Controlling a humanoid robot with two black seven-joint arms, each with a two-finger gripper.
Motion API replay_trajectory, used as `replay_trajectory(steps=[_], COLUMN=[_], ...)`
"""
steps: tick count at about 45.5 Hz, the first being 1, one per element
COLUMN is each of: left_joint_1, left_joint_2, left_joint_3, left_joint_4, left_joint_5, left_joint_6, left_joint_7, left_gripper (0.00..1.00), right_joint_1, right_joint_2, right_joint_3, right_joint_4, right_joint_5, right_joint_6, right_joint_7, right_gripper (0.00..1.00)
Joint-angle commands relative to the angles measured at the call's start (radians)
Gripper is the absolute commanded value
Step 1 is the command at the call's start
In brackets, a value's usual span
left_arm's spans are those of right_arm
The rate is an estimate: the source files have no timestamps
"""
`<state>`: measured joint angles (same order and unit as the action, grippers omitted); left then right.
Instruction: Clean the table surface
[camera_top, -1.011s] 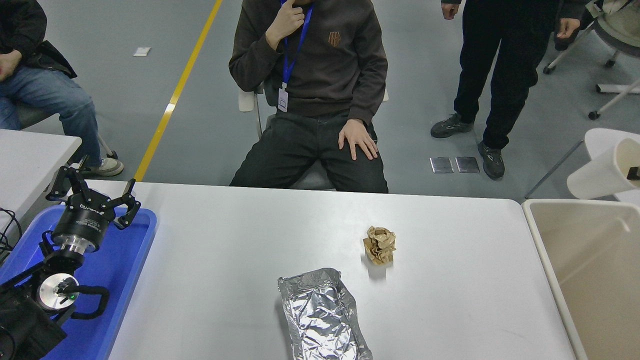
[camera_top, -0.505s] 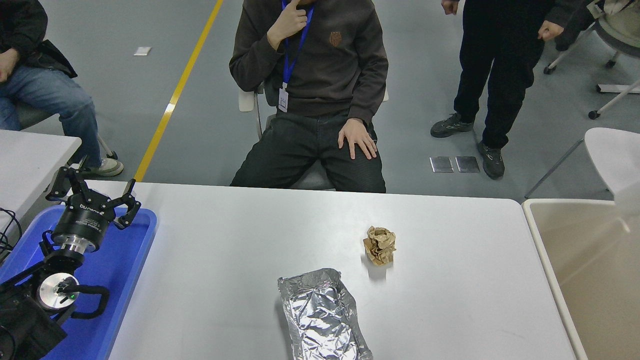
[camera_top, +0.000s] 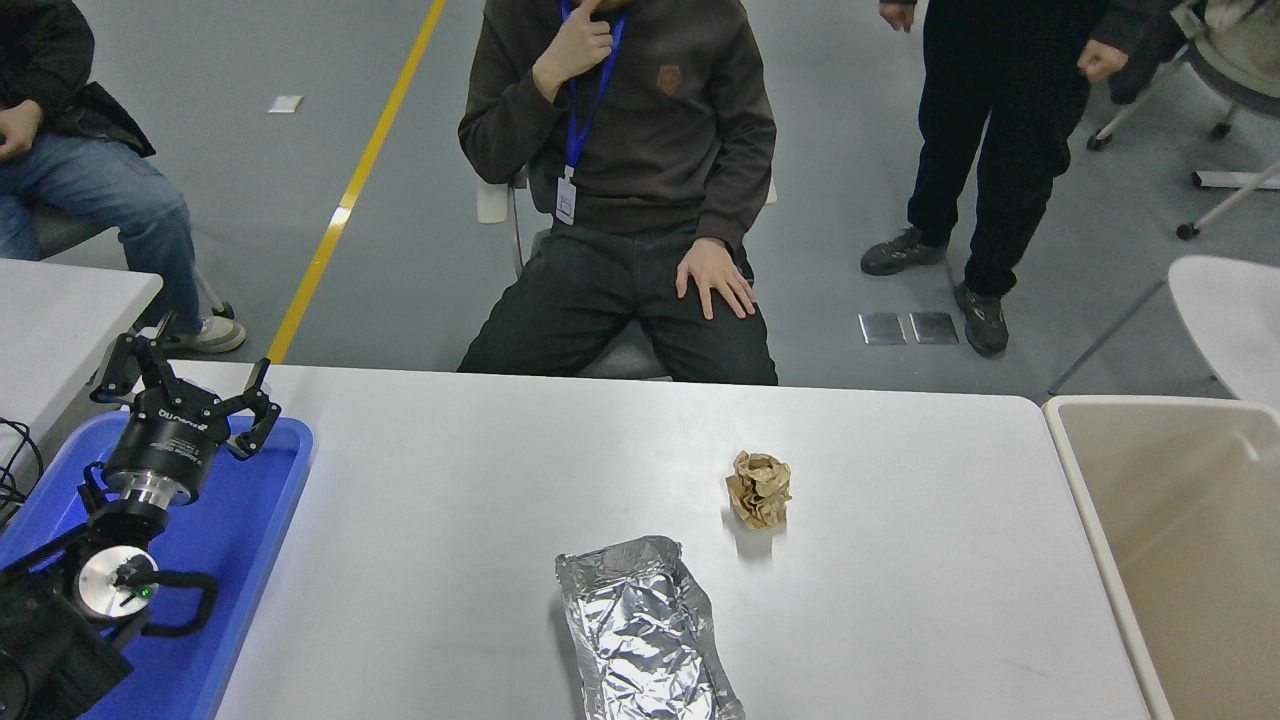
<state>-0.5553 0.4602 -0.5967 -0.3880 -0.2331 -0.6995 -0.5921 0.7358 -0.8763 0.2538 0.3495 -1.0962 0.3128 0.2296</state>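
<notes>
White-grey table surface (camera_top: 480, 520), filling the middle of the view, rounded far-right corner showing. Two leftovers on it: crumpled brown paper ball (camera_top: 759, 489) right of centre, and a creased foil sheet (camera_top: 645, 632) at the near edge, close to the ball but apart. Beige bin (camera_top: 1180, 540) butted against the right edge, blue tray (camera_top: 235, 540) against the left. Left gripper (camera_top: 187, 390) parked over the tray's far end, fingers spread, grasping nothing. Right gripper out of view now (a second ago a white cup held out above the bin at the right edge; cup and arm both gone since). Likely means one item just binned; paper and foil unmoved, so probably next. Seated person (camera_top: 620, 190) beyond the far edge, another standing at the right, one more seated at the left.
</notes>
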Motion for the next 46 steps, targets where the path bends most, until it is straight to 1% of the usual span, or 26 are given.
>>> replay_trajectory(steps=[1,9,13,21,36,46], left_joint_1=[0.000,0.000,0.000,0.000,0.000,0.000], left_joint_2=[0.000,0.000,0.000,0.000,0.000,0.000], left_joint_3=[0.000,0.000,0.000,0.000,0.000,0.000], left_joint_4=[0.000,0.000,0.000,0.000,0.000,0.000], left_joint_5=[0.000,0.000,0.000,0.000,0.000,0.000], left_joint_6=[0.000,0.000,0.000,0.000,0.000,0.002], left_joint_7=[-0.002,0.000,0.000,0.000,0.000,0.000], left_gripper=[1.00,1.00,1.00,1.00,1.00,1.00], right_joint_1=[-0.035,-0.058,-0.073,-0.122,-0.165,-0.196], right_joint_2=[0.141,0.194,0.238,0.321,0.352,0.350], right_joint_3=[-0.152,-0.298,-0.356,-0.413,-0.416,-0.416], right_joint_4=[-0.207,-0.214,-0.257,-0.353,-0.357,-0.372], right_joint_5=[0.113,0.251,0.288,0.320,0.322,0.322], right_joint_6=[-0.053,-0.119,-0.155,-0.201,-0.277,-0.282], right_joint_7=[0.073,0.073,0.073,0.070,0.030,0.027], right_gripper=[0.00,0.00,0.00,0.00,0.00,0.00])
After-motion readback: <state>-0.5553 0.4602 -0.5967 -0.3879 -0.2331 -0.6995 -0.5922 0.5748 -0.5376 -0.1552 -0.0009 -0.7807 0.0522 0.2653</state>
